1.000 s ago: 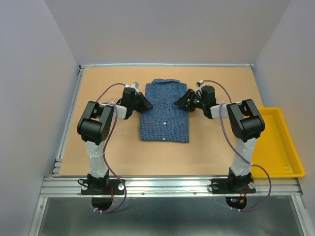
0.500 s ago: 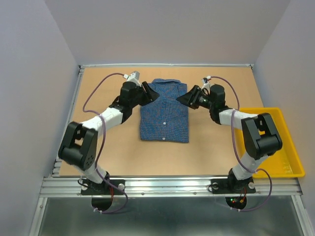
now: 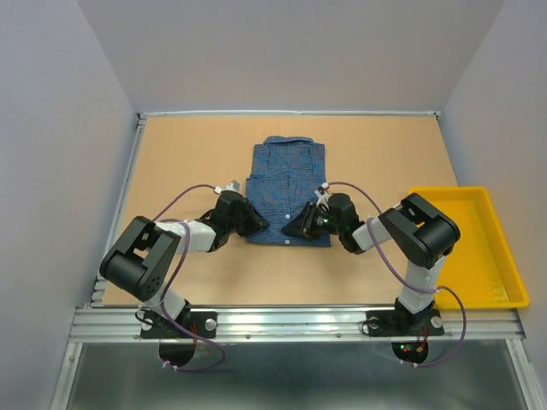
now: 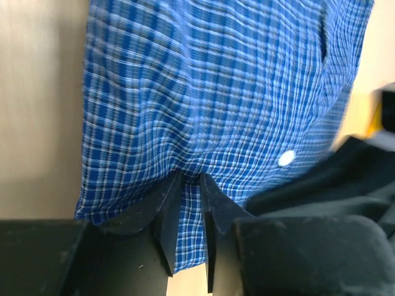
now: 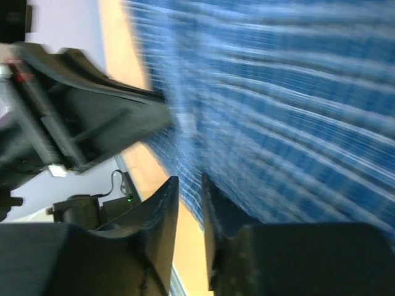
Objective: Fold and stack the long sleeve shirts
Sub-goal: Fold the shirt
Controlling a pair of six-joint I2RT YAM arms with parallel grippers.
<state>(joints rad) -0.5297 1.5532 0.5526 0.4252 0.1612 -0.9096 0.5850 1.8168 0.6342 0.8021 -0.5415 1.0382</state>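
Observation:
One blue fine-checked long sleeve shirt [image 3: 286, 175] lies folded in a rectangle at the middle of the table, collar at the far end. My left gripper [image 3: 255, 224] is low at its near left hem corner. In the left wrist view the shirt [image 4: 216, 92] puckers where the left gripper [image 4: 190, 185] pinches a strip of hem; a white button [image 4: 286, 158] shows to the right. My right gripper [image 3: 297, 229] sits at the near hem, right of centre. The right wrist view is blurred: the right gripper [image 5: 190, 188] stands narrowly apart with the edge of the shirt [image 5: 278, 111] between its tips.
A yellow plastic tray [image 3: 466, 248] stands at the table's right edge, beside the right arm. The tan table [image 3: 188, 154] is walled at the back and both sides. The two grippers are close together at the shirt's near edge; the left arm [image 5: 80, 123] shows in the right wrist view.
Both grippers have come from around the shirt's middle down to its near hem. The right gripper's jaws have narrowed there. The shirt still lies in the same place.

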